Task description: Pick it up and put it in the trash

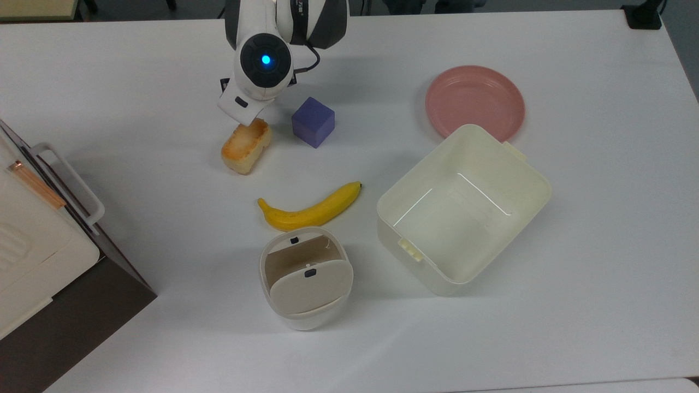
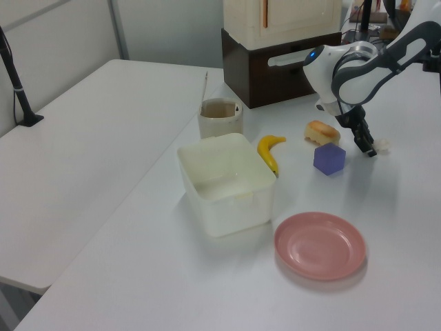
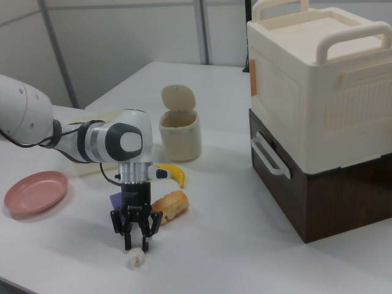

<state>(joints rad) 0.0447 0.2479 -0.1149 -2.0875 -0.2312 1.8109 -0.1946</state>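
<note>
White table (image 3: 257, 245); pincer (image 3: 137, 242) part-open just above paper wad (image 3: 136, 258).

White arm (image 3: 24, 113) with grey joint bands, a blue light, black cable and black end effector (image 3: 136, 244).
</note>
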